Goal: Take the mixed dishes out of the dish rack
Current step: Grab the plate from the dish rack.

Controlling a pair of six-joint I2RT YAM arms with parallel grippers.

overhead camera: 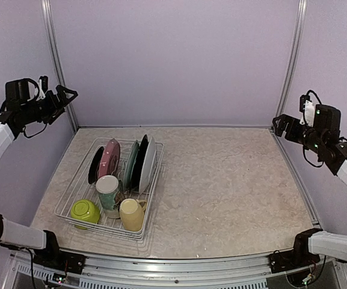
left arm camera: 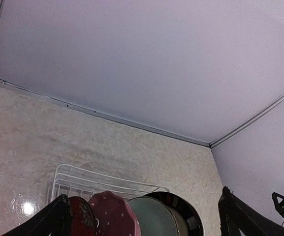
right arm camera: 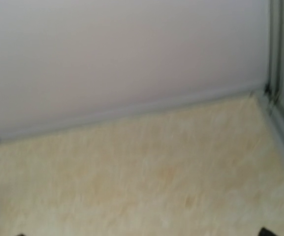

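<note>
The dish rack (overhead camera: 70,191) sits on the left half of the bench (overhead camera: 233,186), fully loaded — plates (overhead camera: 131,164) stand on edge in its rear slots, with a pink dotted plate (overhead camera: 109,158) toward the left and a white plate (overhead camera: 150,162) at the right end. In front lie a lime-green bowl (overhead camera: 85,211), a white floral mug (overhead camera: 107,191) and a pale yellow mug (overhead camera: 132,215). The left claw (overhead camera: 68,96) hangs high beyond the rack's far-left corner, the right claw (overhead camera: 280,125) high over the bench's right edge — both spread wide, holding nothing.
</note>
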